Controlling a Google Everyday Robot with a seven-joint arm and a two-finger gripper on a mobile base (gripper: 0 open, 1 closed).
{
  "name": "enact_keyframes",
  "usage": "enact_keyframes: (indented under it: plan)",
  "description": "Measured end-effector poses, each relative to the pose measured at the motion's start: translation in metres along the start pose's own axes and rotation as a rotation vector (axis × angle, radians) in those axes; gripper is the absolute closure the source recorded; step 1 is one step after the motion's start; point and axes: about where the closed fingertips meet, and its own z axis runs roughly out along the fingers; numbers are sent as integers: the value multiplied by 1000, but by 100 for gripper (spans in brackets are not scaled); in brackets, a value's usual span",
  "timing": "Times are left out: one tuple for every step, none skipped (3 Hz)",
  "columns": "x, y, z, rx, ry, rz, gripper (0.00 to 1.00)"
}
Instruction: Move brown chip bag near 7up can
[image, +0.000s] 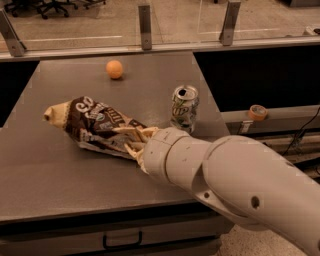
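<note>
The brown chip bag (95, 124) is a long crinkled dark-brown bag with white lettering and a cream end pointing left. It is held tilted on the grey table (60, 170), left of centre. My gripper (134, 141) is shut on the bag's right end, and the white arm reaches in from the lower right. The 7up can (184, 108) stands upright on the table just right of the bag's held end, a short gap away, behind my wrist.
A small orange ball (114, 69) lies at the table's back centre. A roll of tape (257, 112) sits on a ledge to the right. A rail with posts runs along the table's far edge. The table's right edge is close to the can.
</note>
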Motion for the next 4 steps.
enact_keyframes:
  plan:
    - [9, -18, -16, 48, 20, 8, 82]
    - [12, -26, -27, 50, 18, -8, 59]
    - [13, -29, -32, 19, -3, -25, 35]
    - [17, -29, -41, -24, -24, -28, 13]
